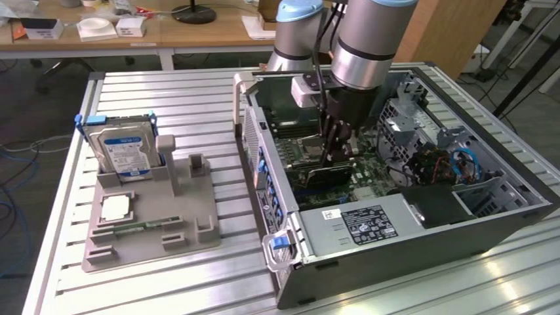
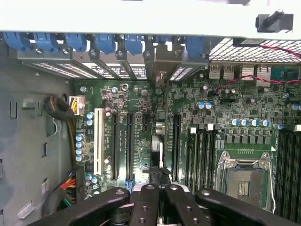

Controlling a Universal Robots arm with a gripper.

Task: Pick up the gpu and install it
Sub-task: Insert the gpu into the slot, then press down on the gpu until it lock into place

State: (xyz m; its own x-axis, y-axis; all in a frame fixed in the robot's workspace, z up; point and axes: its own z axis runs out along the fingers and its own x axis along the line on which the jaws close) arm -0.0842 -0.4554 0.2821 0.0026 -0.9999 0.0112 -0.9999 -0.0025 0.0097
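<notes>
Nearest, the power supply (image 1: 372, 223) is seen at the near end of the open computer case (image 1: 490, 230), which lies on the slatted tabletop (image 1: 175, 98). Farther in, the gpu (image 1: 326, 176) is stood on edge over the motherboard (image 1: 372, 172), at its slots, beneath the gripper (image 1: 337, 154). The fingers (image 2: 146, 202) are pressed together above the card's upper edge (whether that edge is pinched between them cannot be told). Were the card tilted or out of line with its slot, its contacts could be jammed under downward force. The gpu is seen as a thin, dark, flat card. Far left, a hard drive (image 1: 127, 147) is held in a grey fixture (image 1: 188, 216).
</notes>
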